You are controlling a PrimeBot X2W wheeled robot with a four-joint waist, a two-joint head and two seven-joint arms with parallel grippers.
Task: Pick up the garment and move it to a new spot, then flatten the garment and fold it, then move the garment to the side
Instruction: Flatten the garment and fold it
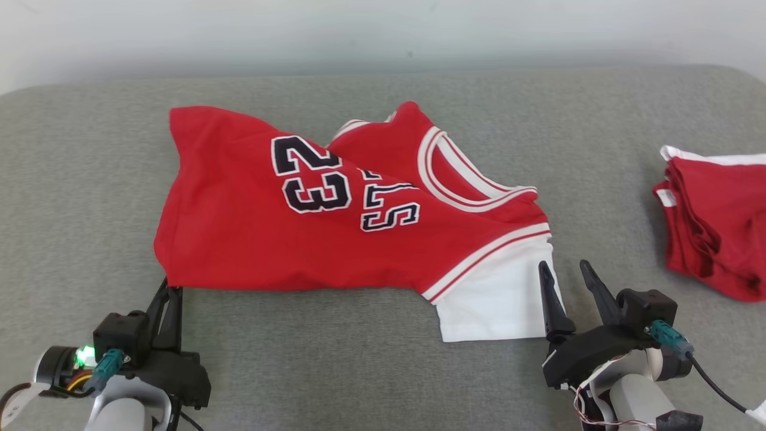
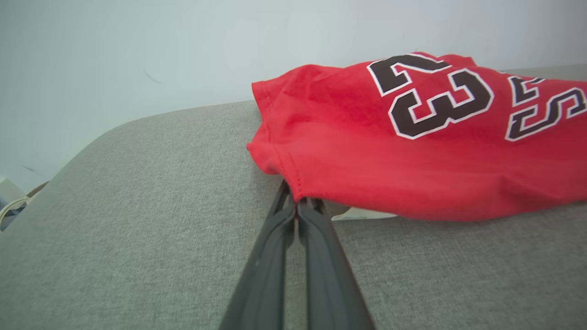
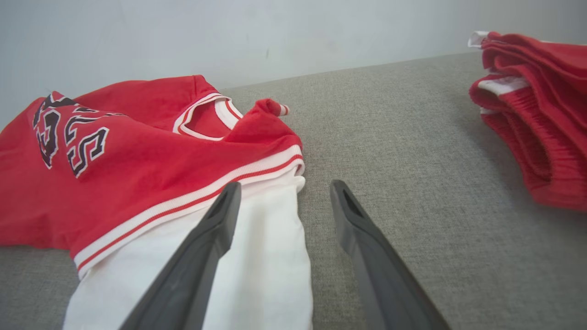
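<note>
A red jersey (image 1: 251, 221) with black "23" lettering and a white sleeve (image 1: 497, 299) lies rumpled across the middle of the grey couch surface (image 1: 359, 383). My left gripper (image 1: 170, 288) is shut on the jersey's near left hem corner (image 2: 297, 192); in the left wrist view the two fingers (image 2: 275, 256) meet under the red cloth. My right gripper (image 1: 565, 272) stands open at the white sleeve's right edge, with one finger (image 3: 215, 229) over the sleeve (image 3: 270, 256) and the other finger (image 3: 362, 229) over bare cushion. The jersey (image 3: 137, 165) also lies left in the right wrist view.
A second red garment (image 1: 718, 221) with white trim lies bunched at the right edge of the cushion, also at the upper right of the right wrist view (image 3: 536, 137). A pale wall (image 1: 383, 30) runs behind the cushion's rounded back edge.
</note>
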